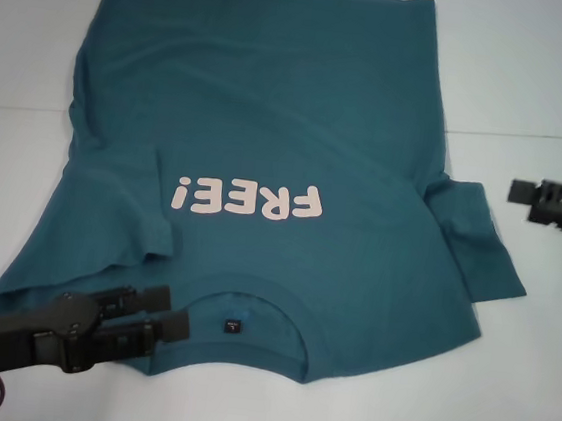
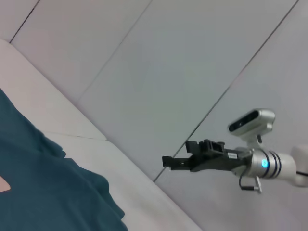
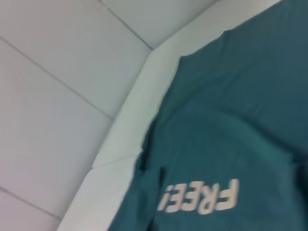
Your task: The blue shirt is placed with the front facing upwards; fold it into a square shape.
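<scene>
I see the blue shirt (image 1: 266, 159) covering most of the white table (image 1: 535, 86), leaving bare strips along the far and right sides. My left gripper (image 1: 174, 315) sits raised over the collar edge, probably blocking that near-left approach. My right gripper (image 1: 520, 191) hangs beyond the right sleeve, over bare table.

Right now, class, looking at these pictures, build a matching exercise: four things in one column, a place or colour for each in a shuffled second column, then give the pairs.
1. left gripper
2. right gripper
3. FREE! lettering
4. neck label

A. pale pink
B. off the blue shirt, above the white table
C. small dark patch inside the collar
D. at the shirt's shoulder beside the collar

Pairs: 1-D, 2-B, 3-A, 4-C
</scene>
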Robot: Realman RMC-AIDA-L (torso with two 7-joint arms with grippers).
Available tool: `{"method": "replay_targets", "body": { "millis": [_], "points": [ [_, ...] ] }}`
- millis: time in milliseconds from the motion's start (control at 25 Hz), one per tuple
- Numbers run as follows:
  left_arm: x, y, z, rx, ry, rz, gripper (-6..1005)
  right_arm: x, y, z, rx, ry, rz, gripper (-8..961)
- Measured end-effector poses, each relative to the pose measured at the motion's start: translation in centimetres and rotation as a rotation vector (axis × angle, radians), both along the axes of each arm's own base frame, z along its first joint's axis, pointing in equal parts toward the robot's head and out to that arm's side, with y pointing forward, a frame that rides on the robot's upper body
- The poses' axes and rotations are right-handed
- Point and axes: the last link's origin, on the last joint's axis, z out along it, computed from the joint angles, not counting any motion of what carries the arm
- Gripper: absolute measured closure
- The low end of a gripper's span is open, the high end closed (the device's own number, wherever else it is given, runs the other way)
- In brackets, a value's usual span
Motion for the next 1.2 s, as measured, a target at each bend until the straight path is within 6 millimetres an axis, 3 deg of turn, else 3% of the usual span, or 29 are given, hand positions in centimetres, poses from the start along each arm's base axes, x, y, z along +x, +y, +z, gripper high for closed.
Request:
{"method": "replay_targets", "body": {
  "millis": [400,560,880,1200],
  "points": [
    [0.6,0.4,0.6,0.024,-0.056,0.009,233,0.8,2.5,5.4,-0.059,-0.063,-0.314,25],
    [0.7,0.5,0.9,0.039,-0.071,0.007,234,0.9,3.5,6.3,-0.049,-0.099,-0.393,25],
    [0.9,0.7,1.2,0.063,-0.097,0.011,234,1.9,5.2,3.4,-0.075,-0.238,-0.44,26],
    [1.0,1.0,1.4,0.083,-0.111,0.016,233,2.0,6.0,0.3,-0.055,-0.252,-0.444,26]
  ]
}}
